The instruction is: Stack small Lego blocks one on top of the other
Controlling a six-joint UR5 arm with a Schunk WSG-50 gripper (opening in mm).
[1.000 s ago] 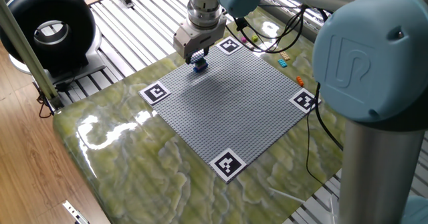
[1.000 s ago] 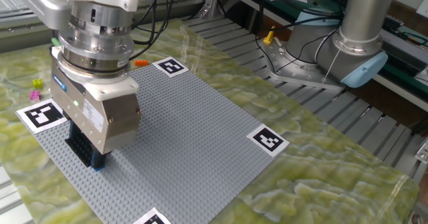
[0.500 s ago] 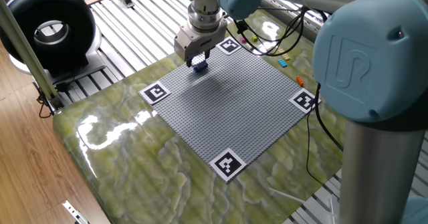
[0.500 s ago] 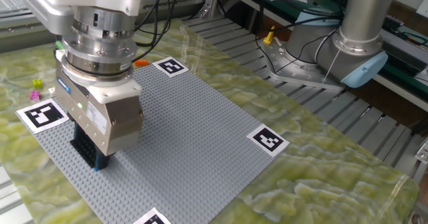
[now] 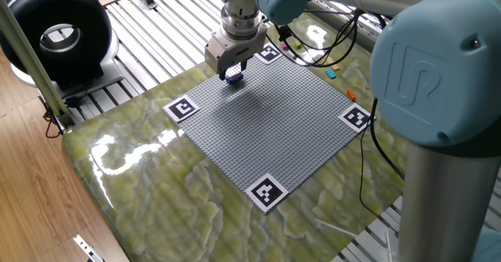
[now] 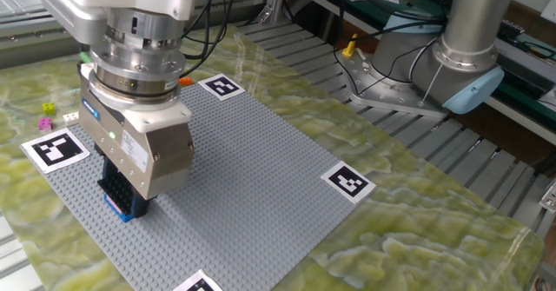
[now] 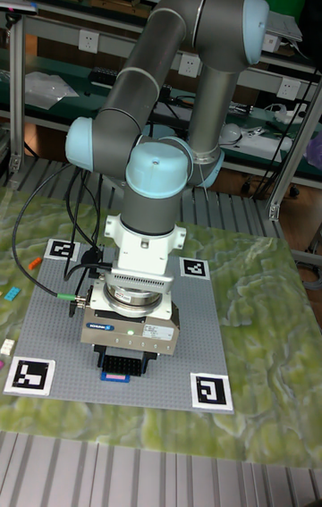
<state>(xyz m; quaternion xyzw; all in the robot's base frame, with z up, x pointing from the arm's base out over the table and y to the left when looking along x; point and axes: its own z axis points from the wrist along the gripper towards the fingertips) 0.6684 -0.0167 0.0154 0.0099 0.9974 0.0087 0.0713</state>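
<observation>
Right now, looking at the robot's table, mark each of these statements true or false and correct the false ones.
1. The gripper is over the grey baseplate. True.
2. A blue block sits on the baseplate under the gripper. True.
3. The baseplate has a marker tag at only one corner. False: tags sit at all four corners.
4. An orange block lies in the middle of the baseplate. False: it lies off the plate, on the table beside one edge.
5. The gripper is raised high above the table. False: its fingers reach down almost to the plate.
</observation>
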